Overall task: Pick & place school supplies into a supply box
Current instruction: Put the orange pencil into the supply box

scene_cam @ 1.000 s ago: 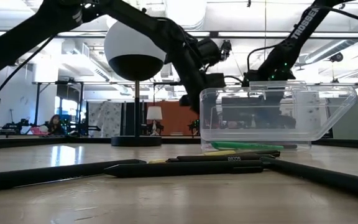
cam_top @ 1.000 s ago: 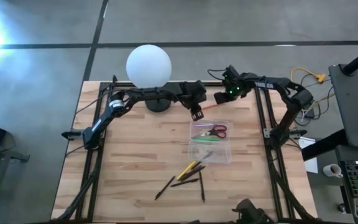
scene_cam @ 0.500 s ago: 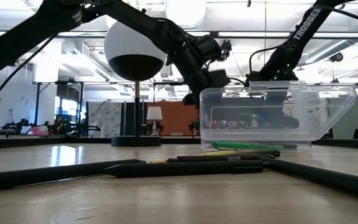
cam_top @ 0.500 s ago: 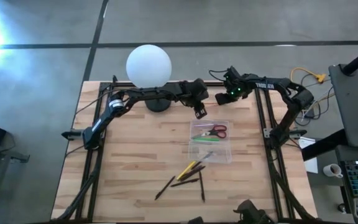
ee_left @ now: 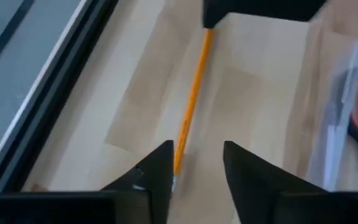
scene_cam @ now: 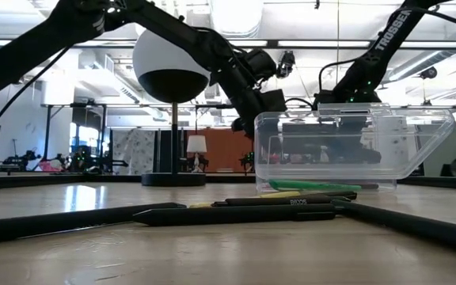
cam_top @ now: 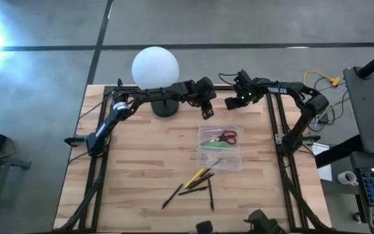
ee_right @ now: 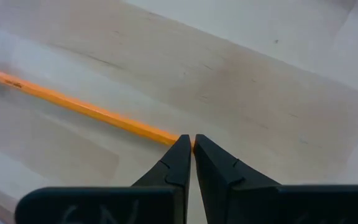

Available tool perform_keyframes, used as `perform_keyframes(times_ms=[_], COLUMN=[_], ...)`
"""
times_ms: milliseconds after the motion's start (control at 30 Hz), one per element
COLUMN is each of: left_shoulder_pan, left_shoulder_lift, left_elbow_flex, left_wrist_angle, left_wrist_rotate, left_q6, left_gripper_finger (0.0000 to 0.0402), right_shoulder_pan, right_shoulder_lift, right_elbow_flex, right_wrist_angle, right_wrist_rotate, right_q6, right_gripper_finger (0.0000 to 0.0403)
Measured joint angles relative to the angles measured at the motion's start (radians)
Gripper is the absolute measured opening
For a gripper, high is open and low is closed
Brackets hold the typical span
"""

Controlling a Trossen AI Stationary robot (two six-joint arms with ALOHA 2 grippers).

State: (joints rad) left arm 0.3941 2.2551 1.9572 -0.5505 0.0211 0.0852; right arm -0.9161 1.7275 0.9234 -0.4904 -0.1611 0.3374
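My right gripper [cam_top: 228, 103] is low over the table's far part, just beyond the clear supply box [cam_top: 221, 147], and is shut on an orange pencil [ee_right: 73, 106]. My left gripper [cam_top: 206, 110] faces it, open, and the pencil's [ee_left: 191, 106] free end points toward it, near the table. The box stands on the table and holds red-handled scissors [cam_top: 226, 136] and a green marker [cam_top: 211, 144]. A yellow pencil [cam_top: 199, 175] and several dark pens [cam_top: 195, 190] lie on the table nearer the front. My right gripper pinches the orange pencil's one end [ee_right: 166, 135] between its two fingertips. The pencil runs from there toward my left gripper, on or just above the table. My left gripper: the pencil's free end [ee_left: 178, 163] shows along the inner side of one finger in the wrist view; I cannot tell whether it touches.
A white globe lamp [cam_top: 154, 68] on a black base [cam_top: 166, 108] stands at the far edge, close to my left arm. Black frame rails run along the table's sides. In the low view the box [scene_cam: 355, 150] and pens [scene_cam: 236, 212] fill the foreground.
My left gripper has moved toward the table's far edge, away from the box and closer to the pencil that my right gripper holds. My right gripper has stayed nearly in place, shut on the pencil.
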Motion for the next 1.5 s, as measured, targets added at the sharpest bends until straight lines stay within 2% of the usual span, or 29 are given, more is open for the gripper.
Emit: perform_keyframes(times_ms=[200, 433, 600, 700, 800, 1167, 1500], left_shoulder_pan=[0.0, -0.006, -0.015, -0.014, -0.012, -0.012, -0.012], left_shoulder_lift=[0.0, 0.001, 0.001, 0.001, 0.001, 0.001, 0.001], left_elbow_flex=[-0.008, -0.054, -0.054, -0.055, -0.057, -0.057, -0.057], left_wrist_angle=[-0.009, -0.017, -0.011, 0.002, 0.022, 0.032, 0.031], left_wrist_rotate=[0.008, 0.009, 0.01, 0.01, 0.009, 0.012, 0.013], left_q6=[0.011, 0.011, 0.011, 0.016, 0.061, 0.105, 0.102], left_gripper_finger=[0.0184, 0.019, 0.0191, 0.0191, 0.0191, 0.0191, 0.0191], right_shoulder_pan=[-0.002, -0.001, 0.002, 0.02, 0.038, 0.123, 0.144], right_shoulder_lift=[0.005, -0.013, -0.181, -0.276, -0.316, -0.261, -0.194], right_elbow_flex=[-0.003, -0.018, -0.022, -0.061, -0.103, -0.19, -0.219], right_wrist_angle=[0.0, 0.003, -0.045, -0.075, -0.048, 0.054, 0.084], right_wrist_rotate=[0.011, 0.007, -0.084, -0.084, -0.084, -0.075, -0.019], right_q6=[-0.012, -0.02, 0.027, 0.072, 0.136, 0.261, 0.274], right_gripper_finger=[0.0018, 0.0018, 0.0018, 0.0018, 0.0018, 0.0018, 0.0018])
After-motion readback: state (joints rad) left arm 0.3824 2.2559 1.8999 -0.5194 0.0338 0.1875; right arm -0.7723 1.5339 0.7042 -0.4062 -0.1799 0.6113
